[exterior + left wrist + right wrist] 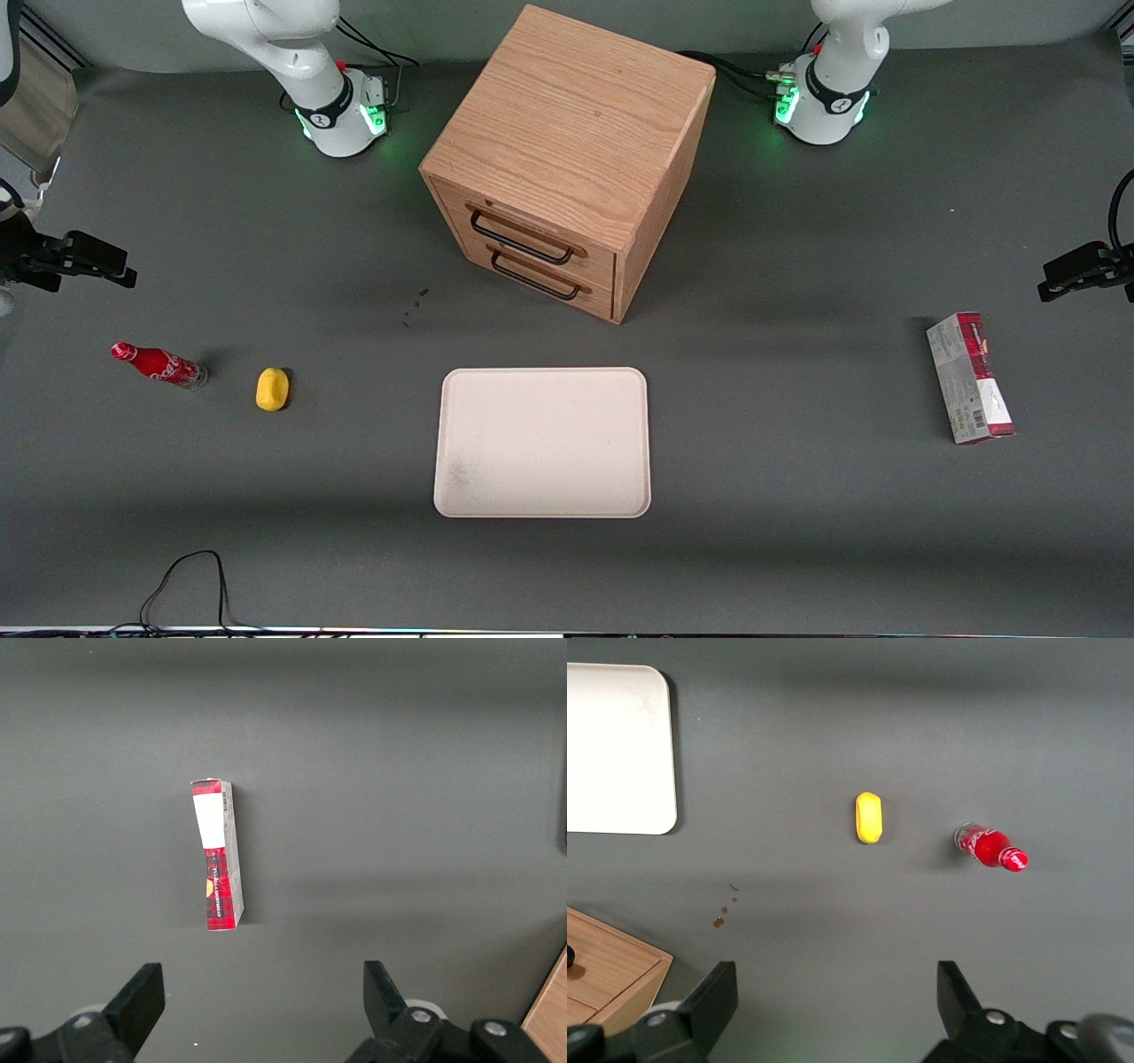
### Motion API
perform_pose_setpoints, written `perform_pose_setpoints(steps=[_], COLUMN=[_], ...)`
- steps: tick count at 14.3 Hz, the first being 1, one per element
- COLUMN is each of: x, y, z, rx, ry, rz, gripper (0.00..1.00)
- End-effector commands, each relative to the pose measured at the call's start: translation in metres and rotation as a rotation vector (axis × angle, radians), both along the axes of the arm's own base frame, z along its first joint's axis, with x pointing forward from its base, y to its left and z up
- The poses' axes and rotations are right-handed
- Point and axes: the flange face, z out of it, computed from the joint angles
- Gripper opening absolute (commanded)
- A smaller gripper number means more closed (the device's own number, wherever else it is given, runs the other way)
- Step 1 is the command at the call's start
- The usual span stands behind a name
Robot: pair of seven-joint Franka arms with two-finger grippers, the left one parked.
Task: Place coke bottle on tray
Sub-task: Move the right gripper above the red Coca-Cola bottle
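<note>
The coke bottle (159, 364) is small and red, with a red cap and white script. It rests on the dark table toward the working arm's end, and it also shows in the right wrist view (990, 847). The cream tray (542, 443) lies flat mid-table in front of the cabinet, and its corner shows in the right wrist view (616, 749). My right gripper (833, 979) is open and empty, well above the table. In the front view my gripper (75, 257) hangs at the working arm's end, farther from the camera than the bottle.
A yellow lump (272, 389) lies between the bottle and the tray, and shows in the right wrist view (869, 818). A wooden two-drawer cabinet (567, 151) stands mid-table. A red-and-grey box (970, 377) lies toward the parked arm's end. A black cable (190, 576) loops near the front edge.
</note>
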Motion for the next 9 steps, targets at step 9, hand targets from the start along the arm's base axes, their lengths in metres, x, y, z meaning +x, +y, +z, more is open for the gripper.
perform_pose_setpoints(steps=[9], x=[-0.013], y=[-0.034], z=[-0.003], rx=[-0.019], ry=[0.034], rz=[-0.063], gripper=[1.0])
